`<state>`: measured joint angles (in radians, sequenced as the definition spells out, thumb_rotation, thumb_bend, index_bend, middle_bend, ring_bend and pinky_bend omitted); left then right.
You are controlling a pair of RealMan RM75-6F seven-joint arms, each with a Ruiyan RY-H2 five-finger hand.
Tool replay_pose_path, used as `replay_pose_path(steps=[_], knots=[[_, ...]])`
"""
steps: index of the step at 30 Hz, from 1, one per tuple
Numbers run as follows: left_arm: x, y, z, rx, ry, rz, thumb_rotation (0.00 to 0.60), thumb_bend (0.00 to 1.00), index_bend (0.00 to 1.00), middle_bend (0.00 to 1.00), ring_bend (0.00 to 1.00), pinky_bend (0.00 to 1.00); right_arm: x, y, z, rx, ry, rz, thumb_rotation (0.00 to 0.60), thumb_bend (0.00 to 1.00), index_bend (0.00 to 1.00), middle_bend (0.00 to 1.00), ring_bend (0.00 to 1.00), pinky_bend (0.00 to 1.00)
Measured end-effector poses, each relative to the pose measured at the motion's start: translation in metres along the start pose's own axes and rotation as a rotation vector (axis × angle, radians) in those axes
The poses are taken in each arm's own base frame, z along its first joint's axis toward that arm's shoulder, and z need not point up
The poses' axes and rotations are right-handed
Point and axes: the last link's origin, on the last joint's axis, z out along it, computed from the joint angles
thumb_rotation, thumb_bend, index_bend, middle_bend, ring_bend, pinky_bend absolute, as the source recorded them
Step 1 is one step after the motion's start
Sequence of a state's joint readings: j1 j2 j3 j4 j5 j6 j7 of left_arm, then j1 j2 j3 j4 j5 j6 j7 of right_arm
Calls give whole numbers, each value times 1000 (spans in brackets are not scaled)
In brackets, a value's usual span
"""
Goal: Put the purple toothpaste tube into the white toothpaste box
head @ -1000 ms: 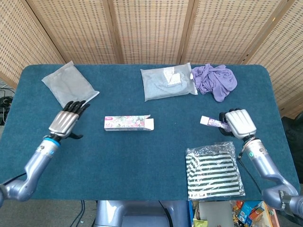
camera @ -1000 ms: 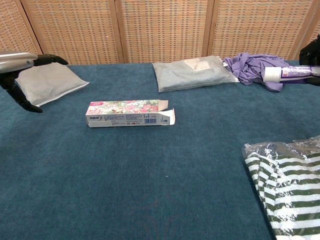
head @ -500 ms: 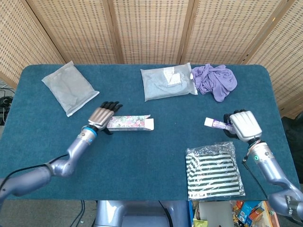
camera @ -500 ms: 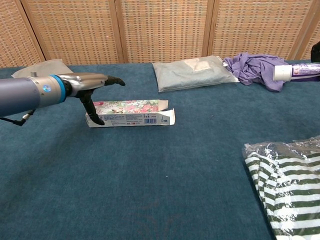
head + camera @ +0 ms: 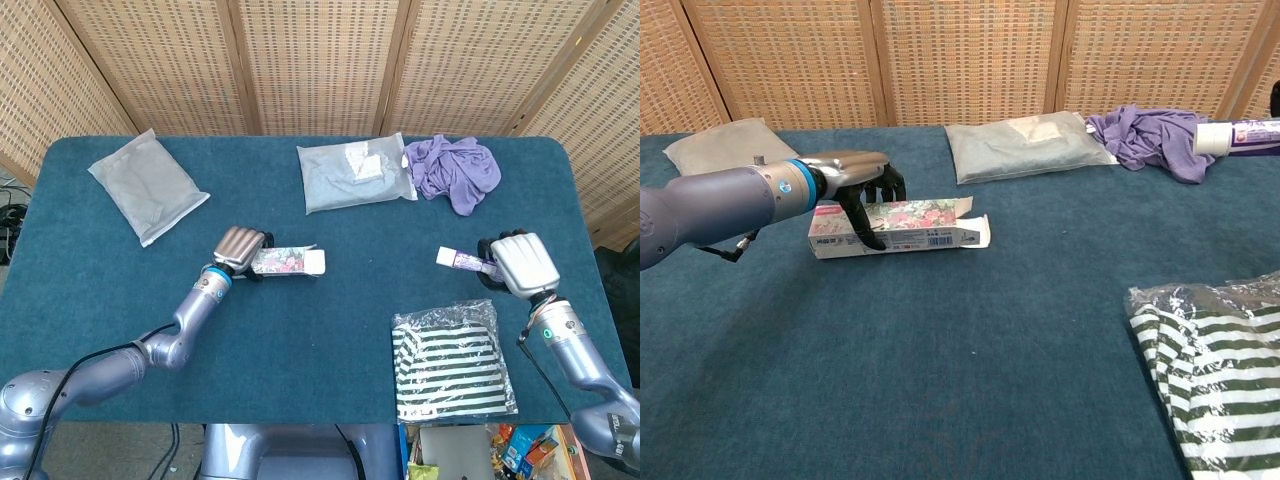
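The left hand (image 5: 862,178) clasps the white toothpaste box (image 5: 915,227) by its closed end, while the right hand (image 5: 520,263) grips the purple toothpaste tube (image 5: 458,259), cap pointing boxward

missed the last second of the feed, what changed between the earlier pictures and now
The left hand swept in from near the grey bag to the white toothpaste box and closed its fingers over the box's closed end. The right hand, holding the purple toothpaste tube, shifted slightly outward to the robot's right. The box, bags, purple cloth and striped packet stayed put.
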<state>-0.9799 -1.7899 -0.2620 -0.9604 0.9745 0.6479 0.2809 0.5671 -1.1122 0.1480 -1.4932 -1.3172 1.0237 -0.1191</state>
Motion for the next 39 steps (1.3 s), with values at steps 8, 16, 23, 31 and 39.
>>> replay_pose_path(steps=[8, 16, 23, 31, 39], knots=[[12, 1, -11, -41, 97, -263, 600, 263, 560, 502, 473, 501, 26, -11, -6, 46, 60, -34, 600, 600, 624, 634, 482, 424], [26, 4, -27, -247, 216, -632, 600, 263, 567, 503, 475, 501, 69, -38, -17, 120, 136, -105, 600, 600, 624, 634, 482, 424], [35, 13, -40, -461, 287, -607, 600, 263, 571, 503, 475, 501, 112, -69, -20, 182, 209, -212, 600, 600, 624, 635, 482, 424], [40, 28, -37, -508, 279, -560, 600, 263, 573, 503, 476, 501, 155, -95, -21, 202, 272, -317, 600, 615, 632, 641, 490, 424], [46, 38, -34, -526, 293, -574, 600, 263, 576, 506, 477, 501, 160, -113, -21, 230, 252, -428, 600, 621, 636, 646, 494, 446]])
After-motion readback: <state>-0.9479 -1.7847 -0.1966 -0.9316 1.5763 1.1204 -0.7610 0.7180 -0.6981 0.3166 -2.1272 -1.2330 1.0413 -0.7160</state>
